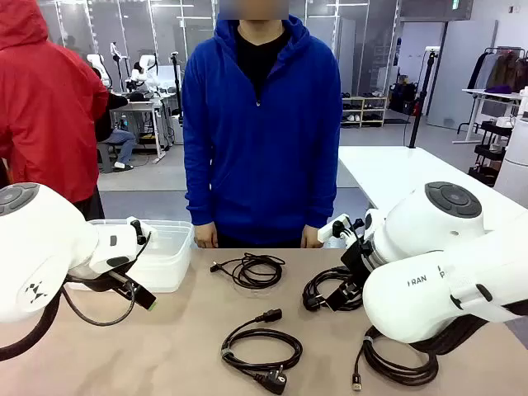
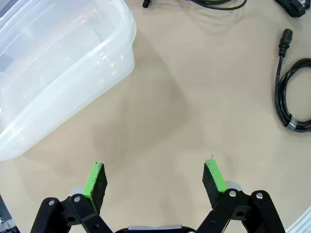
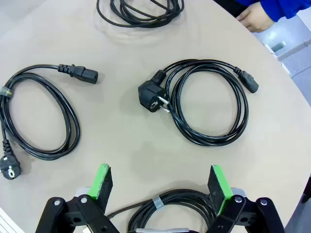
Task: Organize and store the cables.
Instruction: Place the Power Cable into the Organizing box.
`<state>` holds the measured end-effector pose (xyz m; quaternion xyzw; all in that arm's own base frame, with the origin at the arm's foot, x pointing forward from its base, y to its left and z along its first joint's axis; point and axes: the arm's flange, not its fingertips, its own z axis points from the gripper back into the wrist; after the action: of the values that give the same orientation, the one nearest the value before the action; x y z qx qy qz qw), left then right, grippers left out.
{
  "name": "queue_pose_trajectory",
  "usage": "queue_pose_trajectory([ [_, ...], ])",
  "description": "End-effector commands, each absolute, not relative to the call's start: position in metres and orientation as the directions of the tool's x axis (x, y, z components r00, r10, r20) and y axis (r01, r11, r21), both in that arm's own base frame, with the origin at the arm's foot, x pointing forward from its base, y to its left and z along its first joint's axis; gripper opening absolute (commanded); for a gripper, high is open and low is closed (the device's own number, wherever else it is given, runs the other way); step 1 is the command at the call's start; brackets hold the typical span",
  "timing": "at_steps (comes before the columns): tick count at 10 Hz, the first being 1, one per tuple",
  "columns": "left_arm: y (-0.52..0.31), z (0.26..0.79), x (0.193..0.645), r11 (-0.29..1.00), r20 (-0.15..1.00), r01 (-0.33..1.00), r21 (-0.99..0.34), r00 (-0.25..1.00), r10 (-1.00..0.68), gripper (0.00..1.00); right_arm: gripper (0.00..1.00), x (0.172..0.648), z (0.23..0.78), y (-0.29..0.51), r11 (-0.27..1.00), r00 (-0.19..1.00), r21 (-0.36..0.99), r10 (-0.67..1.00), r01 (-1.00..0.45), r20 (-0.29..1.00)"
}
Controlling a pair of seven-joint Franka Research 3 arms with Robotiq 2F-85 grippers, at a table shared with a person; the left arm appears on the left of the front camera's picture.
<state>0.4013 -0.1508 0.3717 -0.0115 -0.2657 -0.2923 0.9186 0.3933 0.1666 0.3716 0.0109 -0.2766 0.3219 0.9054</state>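
**On the tan desk, four black cables lie loose beside a clear tub**

At the far left of the tan desk (image 1: pixel 181 338), the robot's white left arm (image 1: pixel 41 247) hangs low next to a clear rectangular plastic tub (image 1: pixel 169 247). The left jaws are spread wide. Their green pads (image 2: pixel 95 179) are over bare desk just beside the tub, and they hold nothing.

Right of the tub, a thin black cable with small plug ends (image 1: pixel 252 271) lies in a loose coil near the desk's far edge. Behind it stands a person in a blue hooded top (image 1: pixel 260 124), with a hand (image 1: pixel 205 237) resting at that edge.

Nearer the robot, at mid-desk, a thicker black power cable (image 1: pixel 260 346) lies flat in a coil. Its blocky socket end (image 1: pixel 270 315) points right and its angled plug (image 1: pixel 276 378) is at the near side.

Further right, a second coiled black power cable with a round plug (image 3: pixel 209 107) lies apart from the others, partly behind the white right arm (image 1: pixel 445 272) in the front view.

A fourth coiled black cable bound with a pale tie (image 3: pixel 175 204) lies on the desk under that arm. The right wrist view sees it low between the right green pads (image 3: pixel 100 179). The right jaws are also spread wide and grip nothing.
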Motion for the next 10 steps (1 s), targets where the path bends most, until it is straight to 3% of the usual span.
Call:
queue_pose_trajectory([
  [1,-0.1509,0.3717,0.4012,0.829,0.495,0.543,0.134,0.688,-0.531,1.00,1.00,0.3933,0.3716,0.1667,0.793,0.640,-0.158,0.577,-0.589,0.508],
  [10,-0.1509,0.3717,0.4012,0.829,0.495,0.543,0.134,0.688,-0.531,1.00,1.00,0.3933,0.3716,0.1667,0.793,0.640,-0.158,0.577,-0.589,0.508],
])
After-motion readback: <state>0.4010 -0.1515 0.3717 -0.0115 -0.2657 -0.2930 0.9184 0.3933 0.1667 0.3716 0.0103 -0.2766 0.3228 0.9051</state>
